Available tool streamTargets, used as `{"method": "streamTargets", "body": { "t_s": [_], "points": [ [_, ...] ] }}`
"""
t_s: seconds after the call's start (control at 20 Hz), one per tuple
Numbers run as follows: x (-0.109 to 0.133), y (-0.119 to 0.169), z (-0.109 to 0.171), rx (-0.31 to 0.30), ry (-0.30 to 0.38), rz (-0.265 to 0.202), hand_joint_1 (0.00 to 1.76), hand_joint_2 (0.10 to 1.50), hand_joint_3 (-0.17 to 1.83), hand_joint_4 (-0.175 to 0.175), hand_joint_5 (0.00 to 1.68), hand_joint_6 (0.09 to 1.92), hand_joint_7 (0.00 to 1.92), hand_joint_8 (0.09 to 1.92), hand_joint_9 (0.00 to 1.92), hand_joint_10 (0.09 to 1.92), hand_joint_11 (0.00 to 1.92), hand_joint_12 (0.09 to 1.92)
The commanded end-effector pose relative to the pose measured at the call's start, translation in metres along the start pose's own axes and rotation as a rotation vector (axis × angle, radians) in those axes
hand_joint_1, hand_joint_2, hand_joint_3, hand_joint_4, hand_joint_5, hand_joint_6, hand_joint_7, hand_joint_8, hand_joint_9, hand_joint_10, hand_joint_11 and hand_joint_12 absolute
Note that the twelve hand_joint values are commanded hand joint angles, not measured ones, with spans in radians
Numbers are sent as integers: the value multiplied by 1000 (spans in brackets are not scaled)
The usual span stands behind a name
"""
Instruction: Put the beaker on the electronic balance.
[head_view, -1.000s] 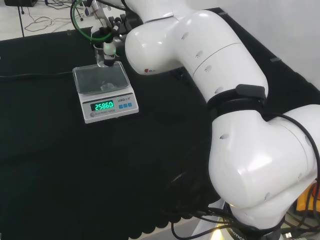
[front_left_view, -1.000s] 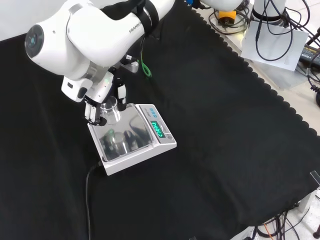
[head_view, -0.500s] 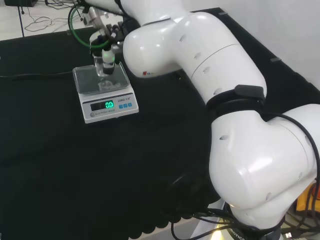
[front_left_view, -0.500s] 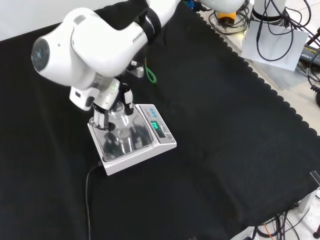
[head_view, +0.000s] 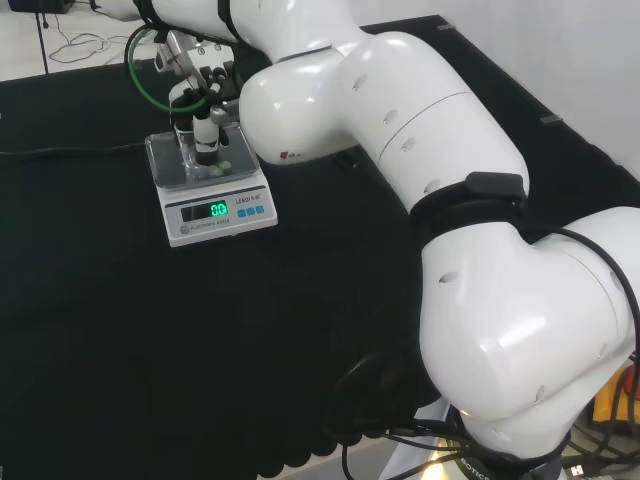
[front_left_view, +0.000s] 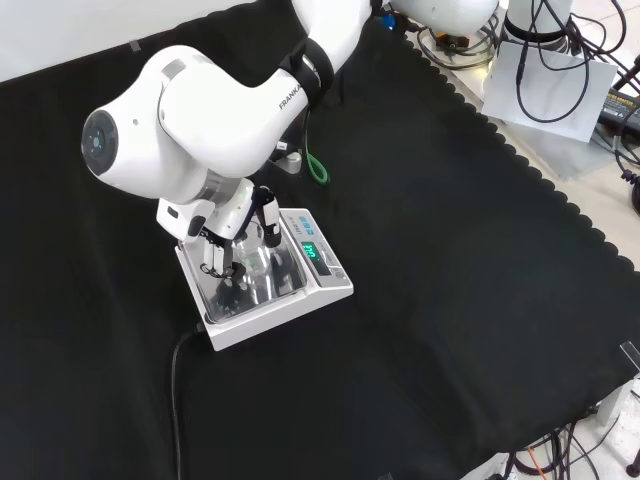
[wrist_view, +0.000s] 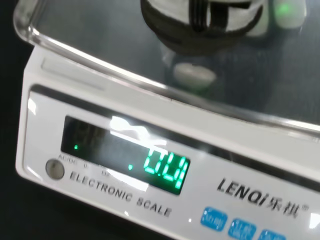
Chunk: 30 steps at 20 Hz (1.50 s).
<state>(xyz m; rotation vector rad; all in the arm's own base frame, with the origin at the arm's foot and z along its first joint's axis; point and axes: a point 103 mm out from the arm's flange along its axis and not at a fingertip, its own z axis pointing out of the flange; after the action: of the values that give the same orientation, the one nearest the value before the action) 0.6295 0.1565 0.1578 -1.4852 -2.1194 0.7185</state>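
Sitting left of centre in the front view, the white electronic balance with a shiny steel pan and lit green display (front_left_view: 268, 293) rests on the black cloth (front_left_view: 450, 300). Over its pan hangs the black and white hand (front_left_view: 238, 232), fingers curled down around the small clear glass beaker (front_left_view: 252, 262), which sits low at the pan; whether it touches I cannot tell. In the head view's upper left the hand (head_view: 200, 120) hangs above the balance (head_view: 210, 190), with the big white arm links (head_view: 400, 130) filling the right.

White balance (front_left_view: 325, 285), green digits (wrist_view: 166, 169)
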Motion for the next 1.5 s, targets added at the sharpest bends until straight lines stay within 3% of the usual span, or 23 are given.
{"method": "streamTargets", "body": {
  "t_s": [0.05,0.25,0.35,0.5,0.6,0.65,0.7,0.8,0.9,1.0,1.5],
  "points": [
    [3,1,13,29,16,-4,1299,1115,3,-175,941,1053,934,1050,1128,904,1154,782],
    [1,-4,16,33,12,0,1256,1129,3,-175,929,1076,955,1078,1148,823,1153,784],
    [1,-10,15,35,-2,4,1190,1080,-41,-116,737,1005,819,952,1073,748,1135,834],
    [2,-18,11,54,-20,9,1034,971,-154,-25,300,662,360,798,592,750,592,1210],
    [1,-21,10,77,-29,11,939,903,-171,12,127,384,118,670,234,790,226,1399],
    [1,-21,10,84,-28,9,898,868,-162,28,72,245,59,508,121,682,116,1397],
    [1,-22,10,89,-31,11,866,842,-155,41,37,134,28,333,59,475,57,1323],
    [1,-25,8,104,-46,21,823,810,-144,58,8,87,5,94,12,140,12,978],
    [1,-30,4,102,-55,32,798,786,-129,69,1,87,0,87,2,87,2,618],
    [1,-35,-3,83,-64,39,784,765,-113,79,0,87,0,87,0,87,0,423],
    [16,-86,-69,-4,-163,107,757,740,-104,97,0,87,0,87,0,87,0,345]
  ]
}}
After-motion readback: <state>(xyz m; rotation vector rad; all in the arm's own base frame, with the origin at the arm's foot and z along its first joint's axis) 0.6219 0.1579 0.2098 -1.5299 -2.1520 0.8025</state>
